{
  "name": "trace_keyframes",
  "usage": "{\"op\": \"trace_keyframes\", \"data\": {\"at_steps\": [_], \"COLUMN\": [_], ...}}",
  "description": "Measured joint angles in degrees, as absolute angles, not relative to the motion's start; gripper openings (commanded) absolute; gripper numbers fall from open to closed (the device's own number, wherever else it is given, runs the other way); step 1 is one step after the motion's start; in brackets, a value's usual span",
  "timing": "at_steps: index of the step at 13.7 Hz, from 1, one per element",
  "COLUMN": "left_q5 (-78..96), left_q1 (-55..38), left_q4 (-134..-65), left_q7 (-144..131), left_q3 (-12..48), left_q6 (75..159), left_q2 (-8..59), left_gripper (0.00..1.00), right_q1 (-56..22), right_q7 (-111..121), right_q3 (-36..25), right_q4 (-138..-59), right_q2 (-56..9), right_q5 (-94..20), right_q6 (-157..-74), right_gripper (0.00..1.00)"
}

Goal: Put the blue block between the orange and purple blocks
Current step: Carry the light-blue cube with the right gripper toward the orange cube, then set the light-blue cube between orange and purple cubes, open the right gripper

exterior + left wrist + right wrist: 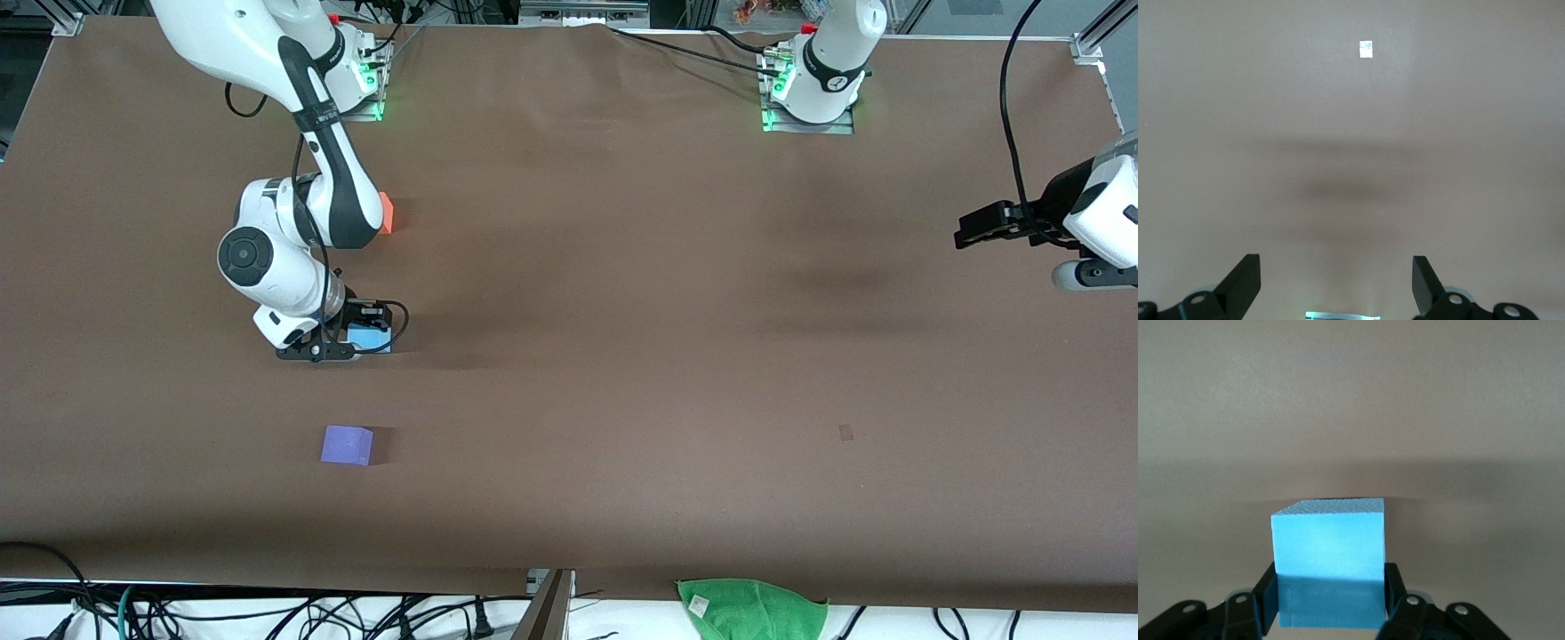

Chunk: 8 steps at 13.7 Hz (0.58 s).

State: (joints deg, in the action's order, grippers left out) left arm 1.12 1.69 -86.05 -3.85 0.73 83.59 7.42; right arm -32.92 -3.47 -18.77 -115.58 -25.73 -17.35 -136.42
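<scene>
My right gripper point(363, 343) is shut on the blue block point(368, 336), a light sky-blue cube, low at the table toward the right arm's end. In the right wrist view the blue block point(1328, 540) fills the space between the two black fingers point(1268, 590) of the right gripper point(1330, 590). The orange block point(387, 213) sits farther from the front camera, partly hidden by the right arm. The purple block point(347, 444) lies nearer the front camera. My left gripper point(971, 235) waits open over the left arm's end of the table. In its own view the left gripper point(1337, 270) has nothing between its fingers.
A green cloth point(751, 609) lies at the table's front edge. A small pale patch point(1366, 49) is stuck on the brown table surface point(622, 311). Cables run along the front edge and by both bases.
</scene>
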Motion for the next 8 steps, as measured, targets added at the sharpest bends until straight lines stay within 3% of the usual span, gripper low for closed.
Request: {"op": "trace_keyframes", "data": {"at_steps": [5,8], "left_q5": [1.12,1.12], "left_q1": [1.28,0.92], "left_q4": [-86.03,-86.0], "left_q7": [-3.85,-3.85], "left_q3": [0.73,0.75], "left_q6": [83.59,83.6], "left_q2": [7.43,7.43], "left_gripper": [1.0,1.0], "right_q1": [-32.36,-32.36], "right_q7": [-3.49,-3.49], "right_q3": [-18.81,-18.81], "right_q4": [-120.89,-123.79], "right_q2": [-25.71,-25.71], "right_q5": [-17.91,-17.96], "right_q6": [-142.32,-145.77], "right_gripper": [0.74,0.85]}}
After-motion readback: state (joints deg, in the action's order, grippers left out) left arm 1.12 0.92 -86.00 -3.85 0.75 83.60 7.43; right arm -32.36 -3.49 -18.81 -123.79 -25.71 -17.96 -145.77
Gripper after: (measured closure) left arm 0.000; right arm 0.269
